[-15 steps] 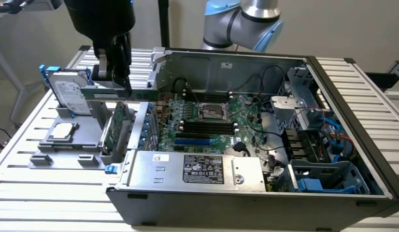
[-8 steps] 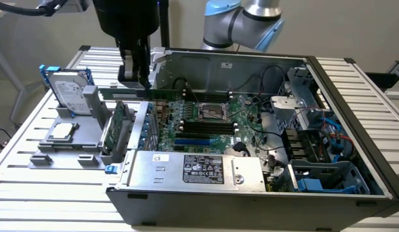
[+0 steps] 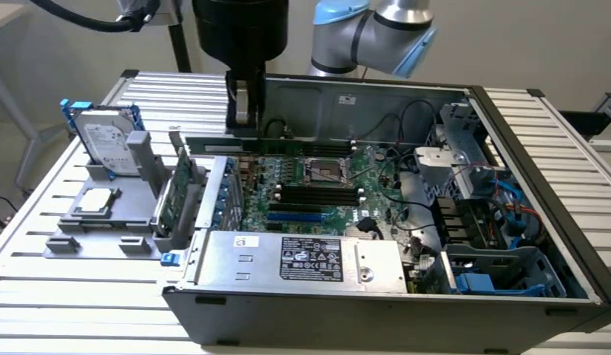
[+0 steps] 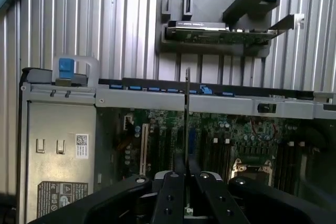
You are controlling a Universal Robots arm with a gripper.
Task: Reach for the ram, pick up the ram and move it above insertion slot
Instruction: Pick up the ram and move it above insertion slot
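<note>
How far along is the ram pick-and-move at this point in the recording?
Done: the ram is picked up; the gripper is shut on one end, holding it level in the air over the open computer case. In hand: the wrist view shows the ram edge-on above the motherboard. Left: lining it up over the black memory slots, which it looks short of.

No wording can be read anywhere. The power supply at six o'clock in the open computer case carries a dark rating label and a small white sticker, both with print too fine to make out. The hard drive at nine o'clock bears a white label, likewise illegible.
</note>
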